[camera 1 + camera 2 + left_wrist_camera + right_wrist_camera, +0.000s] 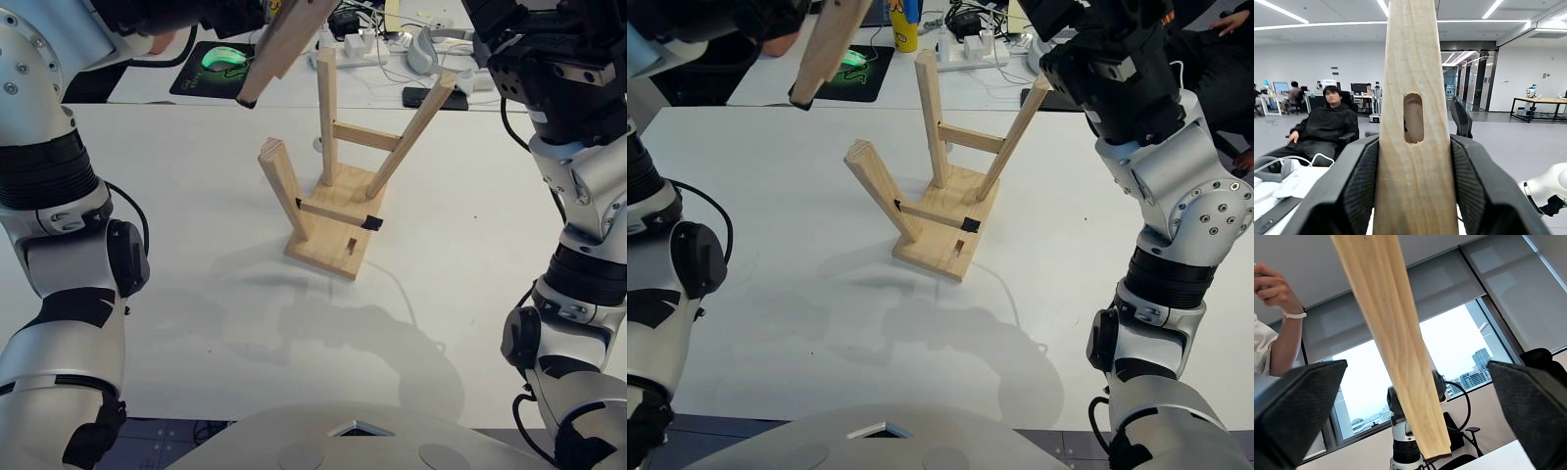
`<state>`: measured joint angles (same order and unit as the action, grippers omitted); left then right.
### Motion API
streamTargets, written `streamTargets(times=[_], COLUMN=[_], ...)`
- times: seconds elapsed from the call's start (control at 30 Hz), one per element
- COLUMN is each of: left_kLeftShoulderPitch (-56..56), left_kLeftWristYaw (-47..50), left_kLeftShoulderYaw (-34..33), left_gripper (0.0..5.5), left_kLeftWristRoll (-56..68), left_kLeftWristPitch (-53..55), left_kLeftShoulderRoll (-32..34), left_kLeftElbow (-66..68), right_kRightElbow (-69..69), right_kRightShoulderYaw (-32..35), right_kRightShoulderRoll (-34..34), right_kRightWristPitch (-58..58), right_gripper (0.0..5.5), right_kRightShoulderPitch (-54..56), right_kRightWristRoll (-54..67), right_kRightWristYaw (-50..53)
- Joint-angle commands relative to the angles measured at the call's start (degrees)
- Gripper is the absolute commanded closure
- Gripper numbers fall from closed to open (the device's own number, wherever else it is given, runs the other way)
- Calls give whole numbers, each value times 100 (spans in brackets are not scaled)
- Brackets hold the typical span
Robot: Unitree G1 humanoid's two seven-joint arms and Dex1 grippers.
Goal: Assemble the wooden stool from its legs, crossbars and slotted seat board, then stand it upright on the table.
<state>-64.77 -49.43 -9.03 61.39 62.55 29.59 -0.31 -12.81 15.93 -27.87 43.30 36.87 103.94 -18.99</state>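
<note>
Table (196, 294): white, lies below both grippers; its far edge carries clutter that is too small to sort.

Stool (333, 196), partly built, upside down: stands on the table between the two grippers and lower than both.

Seat board (328, 257): flat on the table, lowest part of the stool, below and to the right of the left gripper (1413, 142). One open slot (350, 243) shows near its front corner.

Loose leg (282, 49): pinched between the left gripper's two black pads (1359, 196), raised above the table and tilted, with its dark-capped lower end toward the stool. Its upper end is cut off by the picture edge. An oval mortise faces the left wrist camera.

Outer leg (411, 132): leans up from the board. Its top is free, below the right gripper (1416, 364); the loose leg shows between that gripper's spread fingers, apart from both pads in the right wrist view.

Middle leg (327, 108): upright, between the grippers.

Near leg (284, 186): leaning, below the left gripper.

Upper crossbar (365, 135): joins the middle and outer legs.

Lower crossbar (328, 211): runs from the near leg to a free end above the board and ends in a black piece (370, 222) of unclear kind.

Mouse (225, 59), glowing green: sits on a dark pad beyond the left gripper, partly hidden by the loose leg.
</note>
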Motion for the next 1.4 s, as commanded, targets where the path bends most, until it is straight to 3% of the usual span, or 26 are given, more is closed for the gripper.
streamTargets(times=[0.03, 0.17, 0.43, 0.83, 1.4], left_kLeftShoulderPitch=[259, 462, 645, 714, 742], left_kLeftWristYaw=[-199, -376, -580, -486, -541], left_kLeftShoulderYaw=[286, 485, 508, 510, 437], left_gripper=[343, 343, 343, 343, 343], left_kLeftWristRoll=[-103, -282, -350, -271, -739], left_kLeftWristPitch=[89, 18, 49, 236, -256], left_kLeftShoulderRoll=[16, 81, 35, 85, 288], left_kLeftElbow=[-75, -67, -53, -238, -153], right_kRightElbow=[-121, -214, -235, -573, -513], right_kRightShoulderYaw=[47, 28, 9, -181, -122], right_kRightShoulderRoll=[42, 49, 53, 50, -385], right_kRightWristPitch=[-30, -8, 20, 22, 390], right_gripper=[10, 10, 146, 304, 324], right_kRightShoulderPitch=[148, 170, 132, 88, -382], right_kRightWristRoll=[31, 140, 227, 252, -199], right_kRightWristYaw=[38, 45, 82, 352, -289])
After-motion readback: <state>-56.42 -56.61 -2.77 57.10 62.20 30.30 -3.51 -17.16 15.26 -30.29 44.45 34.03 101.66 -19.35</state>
